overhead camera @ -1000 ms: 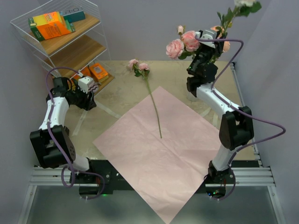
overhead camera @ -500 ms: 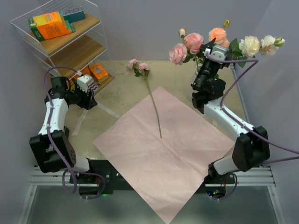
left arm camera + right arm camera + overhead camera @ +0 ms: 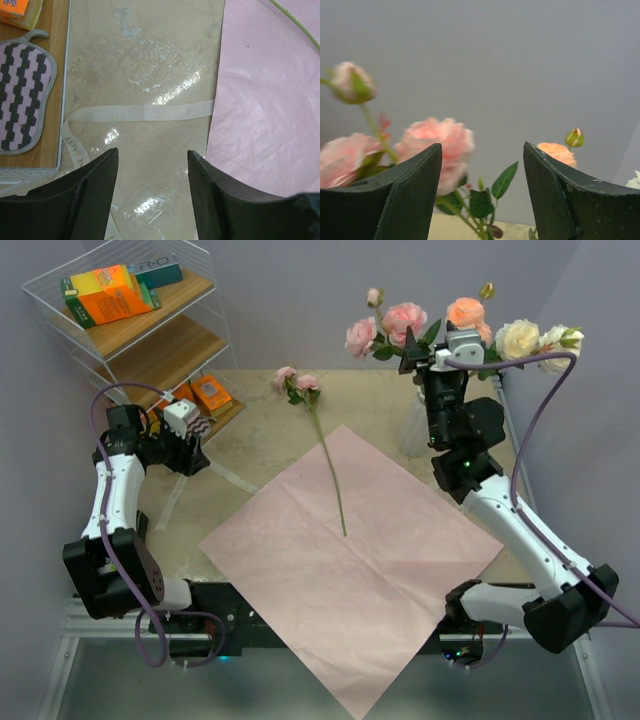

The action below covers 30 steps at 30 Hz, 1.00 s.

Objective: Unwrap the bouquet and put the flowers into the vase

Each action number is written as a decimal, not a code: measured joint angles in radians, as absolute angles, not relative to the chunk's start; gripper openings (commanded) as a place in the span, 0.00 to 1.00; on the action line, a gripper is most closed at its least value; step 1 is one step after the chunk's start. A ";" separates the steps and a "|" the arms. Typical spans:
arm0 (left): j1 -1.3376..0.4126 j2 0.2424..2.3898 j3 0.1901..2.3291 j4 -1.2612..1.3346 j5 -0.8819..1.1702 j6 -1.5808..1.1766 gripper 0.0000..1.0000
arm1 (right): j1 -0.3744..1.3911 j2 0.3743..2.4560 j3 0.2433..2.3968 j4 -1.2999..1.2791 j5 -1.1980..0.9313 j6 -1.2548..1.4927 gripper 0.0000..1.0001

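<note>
Several pink, orange and cream flowers [image 3: 403,318] stand bunched at the back right. Their stems run down into the white vase [image 3: 412,435], which is mostly hidden behind my right arm. My right gripper [image 3: 412,352] is raised among the blooms, open, with nothing between its fingers; a pink rose [image 3: 437,145] and leaves sit beyond them. One pink rose stem [image 3: 328,465] lies on the flat pink wrapping paper [image 3: 350,570]. My left gripper [image 3: 192,456] hovers open over the bare table at the left, close to a beige ribbon [image 3: 145,112].
A wire rack with wooden shelves [image 3: 140,335] holding orange boxes stands at the back left. A pink-and-black striped pot holder [image 3: 22,95] lies on its lowest shelf. The paper's edge [image 3: 220,100] runs just right of my left gripper [image 3: 152,160].
My right gripper opened and let go of the cream roses, which swung down to stand with the others. The right arm's elbow moved out to the right. The left arm stayed still.
</note>
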<state>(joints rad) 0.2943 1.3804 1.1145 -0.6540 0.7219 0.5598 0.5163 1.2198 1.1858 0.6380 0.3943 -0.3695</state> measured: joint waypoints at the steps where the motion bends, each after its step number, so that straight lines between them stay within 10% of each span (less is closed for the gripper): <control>1: 0.294 1.380 1.114 -0.656 0.722 0.560 0.63 | 0.524 1.210 1.206 0.599 0.372 -0.353 0.67; 17: 0.294 1.381 1.124 -0.659 0.694 0.511 0.63 | 0.934 1.162 1.543 0.192 0.203 -0.309 0.69; 30: 0.294 1.389 1.124 -0.642 0.685 0.471 0.83 | 1.166 1.722 1.660 -0.116 0.434 -0.390 0.83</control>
<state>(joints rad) 0.2943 1.3891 1.1240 -0.6418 0.6853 0.4713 1.1664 1.7222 1.6604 -0.1158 0.4343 -0.3904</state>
